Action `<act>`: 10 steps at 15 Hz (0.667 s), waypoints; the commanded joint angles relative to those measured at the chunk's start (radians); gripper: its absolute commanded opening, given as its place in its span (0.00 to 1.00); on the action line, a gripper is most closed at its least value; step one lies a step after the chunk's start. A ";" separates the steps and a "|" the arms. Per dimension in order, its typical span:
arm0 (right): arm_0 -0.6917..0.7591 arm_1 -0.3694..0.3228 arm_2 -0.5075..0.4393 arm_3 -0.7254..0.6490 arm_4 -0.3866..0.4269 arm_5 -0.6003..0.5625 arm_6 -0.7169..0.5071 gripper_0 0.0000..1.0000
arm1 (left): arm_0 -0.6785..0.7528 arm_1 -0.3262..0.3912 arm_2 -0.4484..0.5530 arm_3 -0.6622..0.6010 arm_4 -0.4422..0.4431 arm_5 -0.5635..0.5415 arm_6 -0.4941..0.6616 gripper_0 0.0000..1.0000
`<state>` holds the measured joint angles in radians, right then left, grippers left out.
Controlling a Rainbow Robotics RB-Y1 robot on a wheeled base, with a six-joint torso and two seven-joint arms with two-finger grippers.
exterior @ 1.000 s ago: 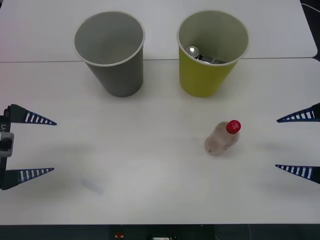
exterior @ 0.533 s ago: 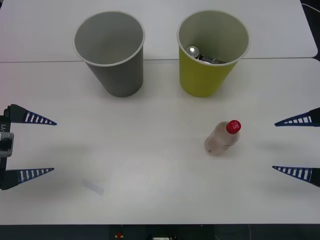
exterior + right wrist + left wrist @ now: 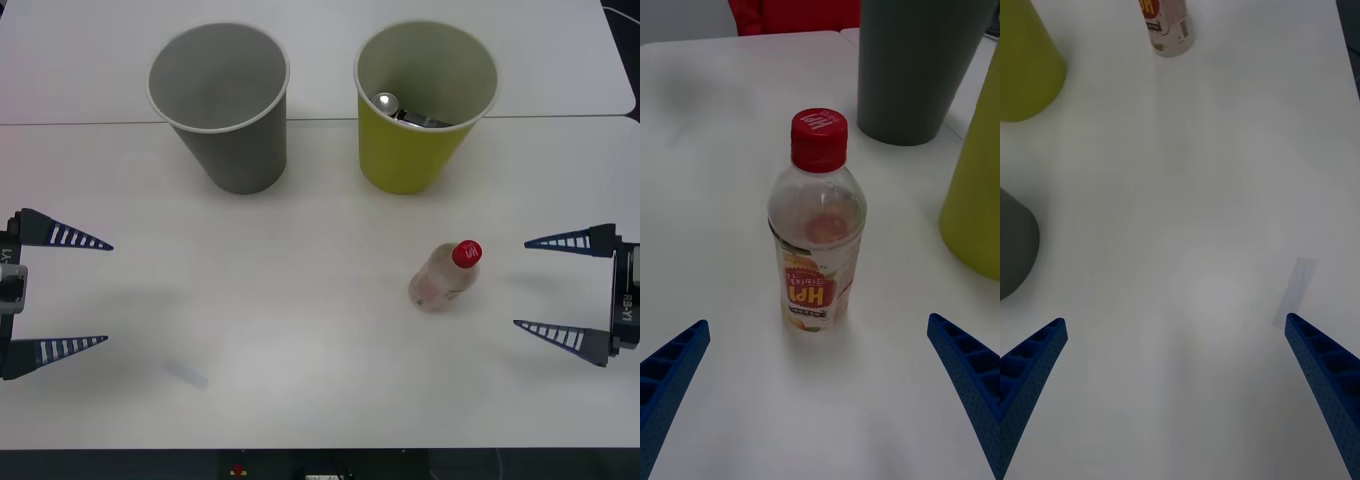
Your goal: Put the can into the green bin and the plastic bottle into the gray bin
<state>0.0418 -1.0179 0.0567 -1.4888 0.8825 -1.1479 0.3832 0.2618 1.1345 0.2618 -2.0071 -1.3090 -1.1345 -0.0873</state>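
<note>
White table [image 3: 300, 400]: plastic bottle [image 3: 444, 276] upright, gray bin [image 3: 222, 105], green bin [image 3: 420, 105] behind.

White table [image 3: 320, 400], with a seam line running across its far part. Gray bin [image 3: 222, 105] stands upright far left, green bin [image 3: 420, 110] upright far right, the two apart, both just in front of the seam. Plastic bottle [image 3: 445, 275] stands upright on the near right, nearer than the green bin, red cap on. Small pale flat scrap [image 3: 186, 373], maybe tape, lies near left.
</note>
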 commanded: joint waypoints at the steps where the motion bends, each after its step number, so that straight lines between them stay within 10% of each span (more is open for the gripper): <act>1: -0.037 0.050 0.021 0.071 -0.008 -0.018 0.028 1.00 | 0.000 0.000 0.000 0.000 0.000 0.000 0.000 1.00; 10: -0.137 0.246 0.058 0.282 -0.008 -0.090 0.071 1.00 | 0.000 0.000 0.000 0.000 0.000 0.000 0.000 1.00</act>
<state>-0.0900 -0.7833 0.1128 -1.2164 0.8742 -1.2369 0.4497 0.2618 1.1345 0.2618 -2.0071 -1.3090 -1.1345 -0.0873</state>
